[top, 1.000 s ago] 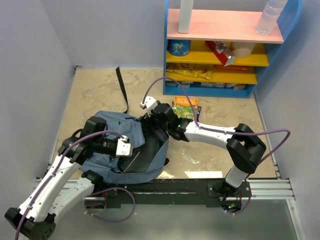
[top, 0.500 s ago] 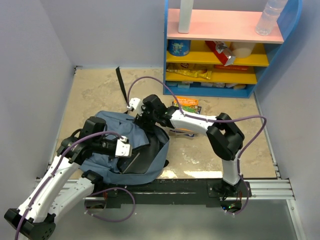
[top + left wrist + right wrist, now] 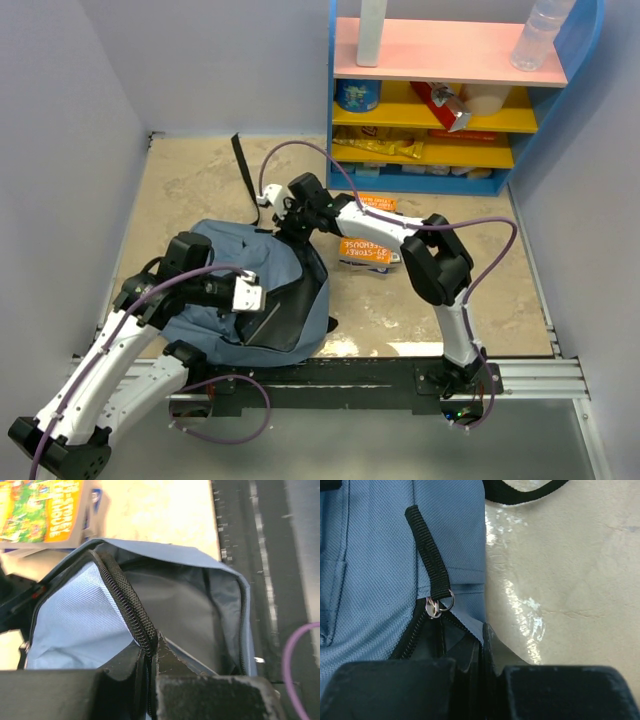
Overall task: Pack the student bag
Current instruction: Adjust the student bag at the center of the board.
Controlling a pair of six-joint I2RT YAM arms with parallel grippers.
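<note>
Right claw (image 3: 285, 224) newly pinched on student bag (image 3: 218, 262) rim, mouth rightward.

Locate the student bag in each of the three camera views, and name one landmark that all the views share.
Top external: the student bag lies lower left of centre.
Left wrist: it fills the middle, mouth open, dark lining showing.
Right wrist: its blue fabric covers the left half, with the zipper pull centre-left.
Shared landmark: the beige table surface.
</note>
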